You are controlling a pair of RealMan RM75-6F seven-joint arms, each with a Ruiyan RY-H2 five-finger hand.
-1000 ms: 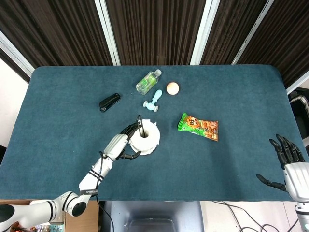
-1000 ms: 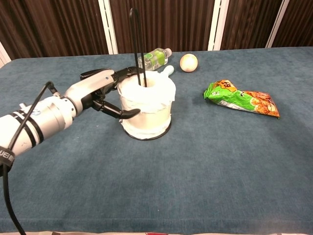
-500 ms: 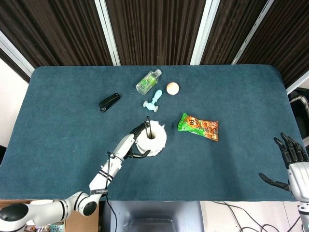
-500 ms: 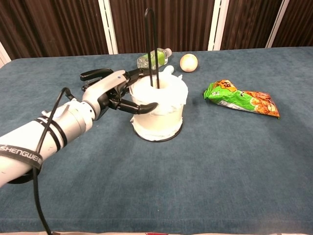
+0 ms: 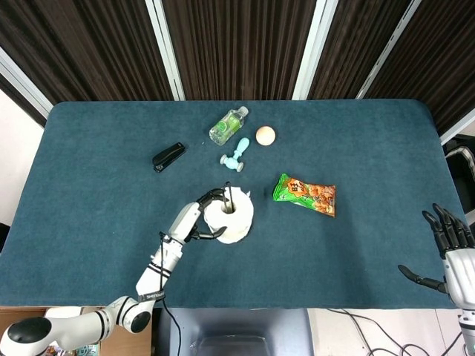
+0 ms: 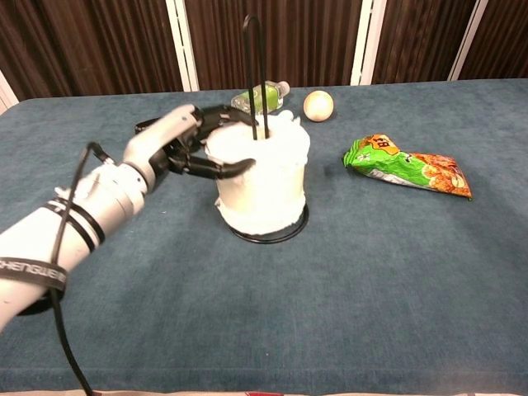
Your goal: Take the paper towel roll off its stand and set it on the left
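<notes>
The left hand (image 6: 177, 144) grips the paper towel roll (image 6: 260, 177) from its left side, fingers wrapped around the upper wall of the roll and clamped on it. The roll sits near the table centre, threaded on the upright rod (image 6: 252, 74) of the stand, and appears partly raised: in the chest view the stand's base ring (image 6: 285, 235) shows below the roll's lower edge. To complete this step well, the lift should probably run straight up along the rod until the core clears the rod tip; any sideways pull before that risks dragging or tipping the stand. Grip pressure should stay moderate, since the soft roll is likely to deform under a hard squeeze. The right hand (image 5: 453, 256) is held above the table near its right edge with fingers spread, holding nothing. Compared with the frame 1 s ago, the roll stands higher on the rod and exposes more of the base ring, and stand and roll have shifted slightly to the right. The snack bag (image 5: 306, 194), bottle (image 5: 227, 124), ball (image 5: 266, 135) and stapler (image 5: 168, 156) have not moved.
</notes>
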